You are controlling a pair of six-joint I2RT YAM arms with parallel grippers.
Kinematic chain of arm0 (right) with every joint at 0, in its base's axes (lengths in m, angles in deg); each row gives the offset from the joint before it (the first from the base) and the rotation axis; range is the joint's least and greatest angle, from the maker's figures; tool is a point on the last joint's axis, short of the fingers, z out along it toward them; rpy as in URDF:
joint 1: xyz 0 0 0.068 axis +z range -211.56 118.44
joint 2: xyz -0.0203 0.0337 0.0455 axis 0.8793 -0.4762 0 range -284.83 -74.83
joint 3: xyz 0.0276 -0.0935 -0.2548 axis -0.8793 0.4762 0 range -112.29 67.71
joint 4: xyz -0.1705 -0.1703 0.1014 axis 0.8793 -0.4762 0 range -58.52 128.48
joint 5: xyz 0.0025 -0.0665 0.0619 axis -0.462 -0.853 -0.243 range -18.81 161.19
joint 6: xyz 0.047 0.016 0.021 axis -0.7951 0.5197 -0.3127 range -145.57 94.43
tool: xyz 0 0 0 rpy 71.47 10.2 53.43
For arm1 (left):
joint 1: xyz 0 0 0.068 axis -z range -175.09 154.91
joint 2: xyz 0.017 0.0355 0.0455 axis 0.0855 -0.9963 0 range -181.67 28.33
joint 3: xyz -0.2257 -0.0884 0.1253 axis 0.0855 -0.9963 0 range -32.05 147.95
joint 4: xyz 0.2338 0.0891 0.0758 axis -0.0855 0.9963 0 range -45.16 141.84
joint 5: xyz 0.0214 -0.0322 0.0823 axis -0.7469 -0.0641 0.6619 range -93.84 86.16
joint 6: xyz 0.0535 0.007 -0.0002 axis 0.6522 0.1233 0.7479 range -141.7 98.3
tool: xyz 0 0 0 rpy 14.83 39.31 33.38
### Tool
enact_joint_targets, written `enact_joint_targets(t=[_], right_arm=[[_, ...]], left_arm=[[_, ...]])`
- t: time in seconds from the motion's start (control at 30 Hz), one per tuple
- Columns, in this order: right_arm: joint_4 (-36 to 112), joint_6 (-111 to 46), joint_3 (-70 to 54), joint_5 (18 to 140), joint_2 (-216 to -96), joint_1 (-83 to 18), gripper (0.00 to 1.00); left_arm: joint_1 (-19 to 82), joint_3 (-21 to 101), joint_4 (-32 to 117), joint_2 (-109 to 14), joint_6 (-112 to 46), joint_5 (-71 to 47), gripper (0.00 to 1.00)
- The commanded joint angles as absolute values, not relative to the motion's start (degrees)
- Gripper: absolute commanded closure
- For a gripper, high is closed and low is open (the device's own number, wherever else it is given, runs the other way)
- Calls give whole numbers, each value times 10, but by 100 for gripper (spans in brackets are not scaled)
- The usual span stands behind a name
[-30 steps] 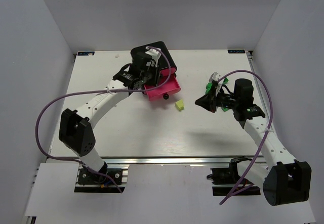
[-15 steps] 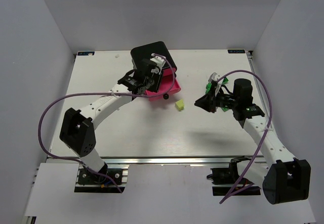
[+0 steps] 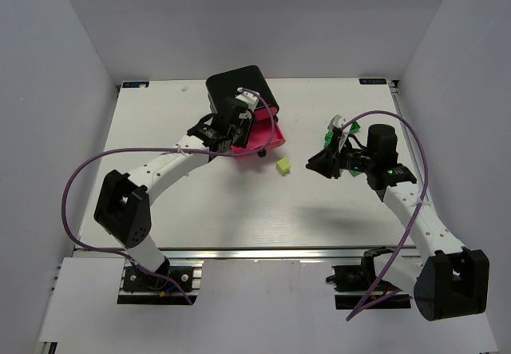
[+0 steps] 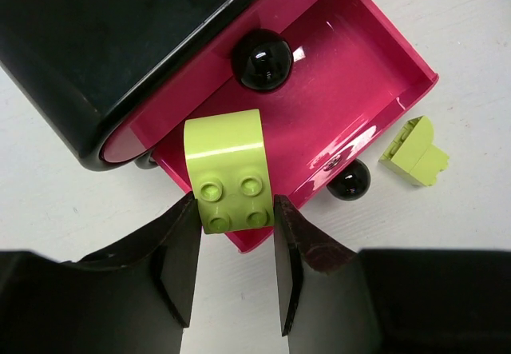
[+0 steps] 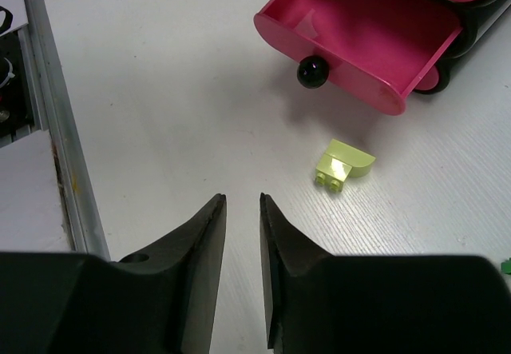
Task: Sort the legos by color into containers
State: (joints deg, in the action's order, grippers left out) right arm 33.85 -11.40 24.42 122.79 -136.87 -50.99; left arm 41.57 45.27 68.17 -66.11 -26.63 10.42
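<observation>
You had two yellow-green bricks. Your left gripper [image 4: 235, 210] pinched the first brick [image 4: 226, 158] over the open pink drawer [image 4: 375, 58]. The second brick [image 4: 415, 153] lay on the table [image 4: 447, 18], right of frame. Your right gripper [image 5: 242, 210] gaped slightly, empty.

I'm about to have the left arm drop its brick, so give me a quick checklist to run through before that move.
1. Left end effector gripping the yellow-green brick: ok.
2. Pink drawer pulled open: ok.
3. Brick fully over the drawer's inside: cannot tell, its studded end overlaps the rim.
4. Drawer free of other colours: ok, the visible floor is bare.
5. Right end effector away from the drawer, nothing between its fingers: ok.
</observation>
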Motion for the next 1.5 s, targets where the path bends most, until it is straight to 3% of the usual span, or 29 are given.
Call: enact_joint_targets(t=[0.0,0.13,0.6,0.67,0.83,0.9,1.03,1.07,1.27,1.47], right_arm=[[338,-106,228,1241,-1373,-514,70],[338,-106,228,1239,-1376,-511,68],[332,-98,227,1226,-1388,-509,53],[329,-85,225,1212,-1392,-508,50],[315,-68,213,1127,-1434,-484,46],[303,-67,201,1080,-1456,-464,46],[300,-88,171,915,-1515,-387,40],[306,-102,167,874,-1533,-378,38],[335,-152,145,770,-1603,-313,24],[375,-173,145,665,-1650,-280,19]], left_arm=[[420,462,667,-662,-267,119,61],[420,467,669,-669,-269,112,51],[420,489,684,-653,-274,103,38],[420,492,694,-635,-289,95,42],[415,415,707,-463,-340,58,83],[409,364,711,-391,-342,34,85],[409,229,741,-191,-351,71,32],[409,195,752,-164,-355,80,24],[409,102,761,-22,-373,122,19],[415,65,758,37,-383,126,18]])
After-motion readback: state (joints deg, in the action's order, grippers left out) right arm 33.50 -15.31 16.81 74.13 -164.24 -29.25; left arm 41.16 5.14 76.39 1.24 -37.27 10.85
